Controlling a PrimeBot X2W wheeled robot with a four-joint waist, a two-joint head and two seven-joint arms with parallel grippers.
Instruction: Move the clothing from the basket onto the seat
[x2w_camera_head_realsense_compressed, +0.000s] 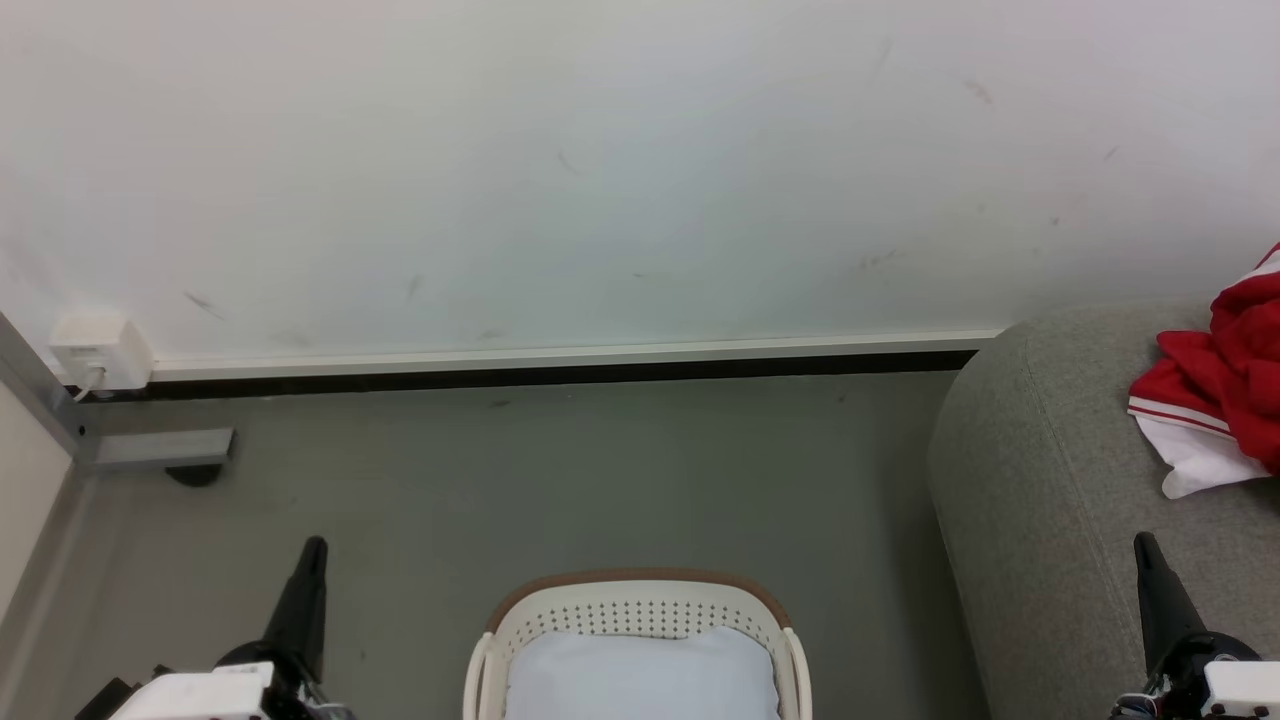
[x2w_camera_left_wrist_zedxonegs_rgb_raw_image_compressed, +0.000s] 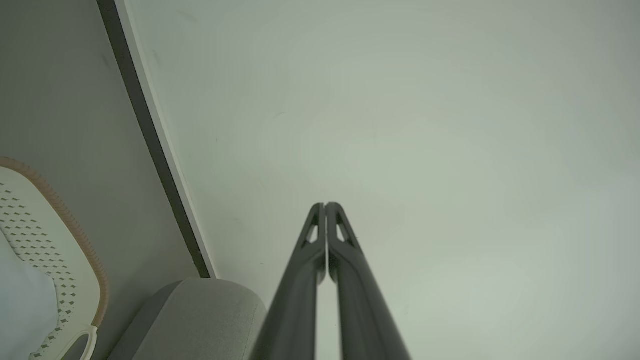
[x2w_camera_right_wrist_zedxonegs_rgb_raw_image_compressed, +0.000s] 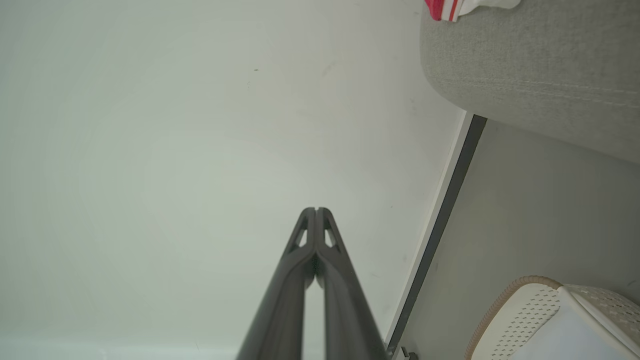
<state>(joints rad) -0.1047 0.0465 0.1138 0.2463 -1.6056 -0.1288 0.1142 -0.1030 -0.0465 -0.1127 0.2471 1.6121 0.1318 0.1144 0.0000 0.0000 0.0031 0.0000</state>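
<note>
Though partly off-frame, jersey (x2w_camera_head_realsense_compressed: 1225, 370) (prob. all) on sofa (x2w_camera_head_realsense_compressed: 1040, 480)

The left gripper (x2w_camera_head_realsense_compressed: 314, 548) was a slim black taper — matte, rounded at the tip — with a white, boxy housing (x2w_camera_head_realsense_compressed: 195, 692) behind it. The right gripper (x2w_camera_head_realsense_compressed: 1144, 542) looked the same, and a few thin coloured cables (x2w_camera_head_realsense_compressed: 1130, 706) showed at its base beside its own white housing. Seen close in the wrist views, the fingers (x2w_camera_left_wrist_zedxonegs_rgb_raw_image_compressed: 300, 290) were dark grey and smooth, broadening toward the base, each pierced by a narrow triangular cut-out (x2w_camera_left_wrist_zedxonegs_rgb_raw_image_compressed: 314, 233) just below its tip.
</note>
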